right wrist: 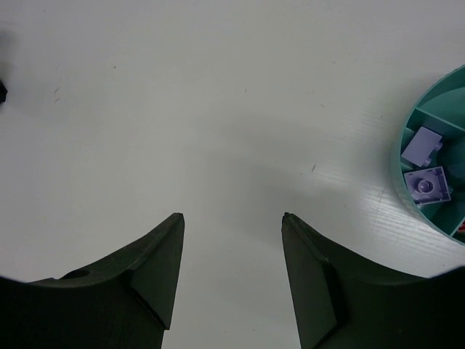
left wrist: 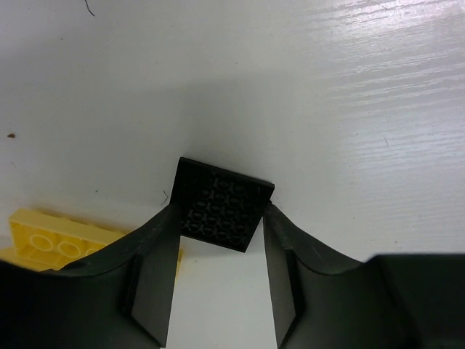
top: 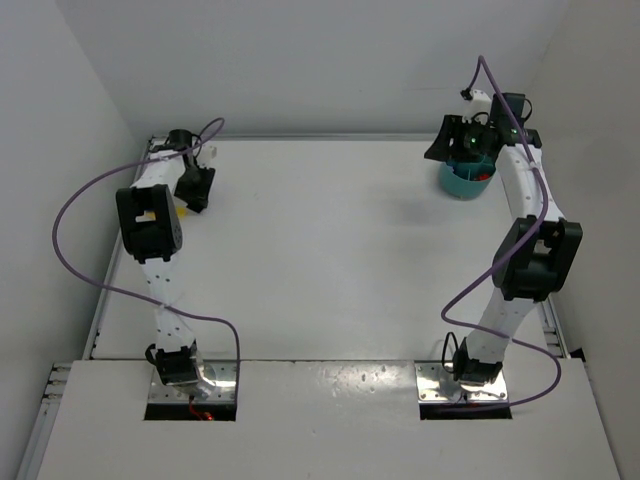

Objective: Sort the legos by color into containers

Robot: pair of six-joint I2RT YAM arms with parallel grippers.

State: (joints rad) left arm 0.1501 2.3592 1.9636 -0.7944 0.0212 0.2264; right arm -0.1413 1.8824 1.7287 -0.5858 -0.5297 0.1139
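Left end effector (left wrist: 222, 218) narrowed around a black plate (left wrist: 218, 200) flat on the bench (left wrist: 327, 87), fingers (left wrist: 156, 247) at its 9 and 3 o'clock edges; clamped or not, cannot tell. Probably light, stiff, slick; best pinched across those thin edges. Yellow brick (left wrist: 51, 243) crowding at 8 o'clock. Right end effector (right wrist: 232, 225) half-open, empty; tub (right wrist: 399, 156) at 3 o'clock, pale bricks (right wrist: 427, 183) inside.

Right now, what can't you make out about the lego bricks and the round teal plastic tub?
Yellow lego brick, left wrist view: cut by the frame edge, partly under a finger.
Round teal plastic tub, right wrist view: mostly past the right edge; top view: half under the right gripper.
Black square lego plate: pinched or not, unclear.
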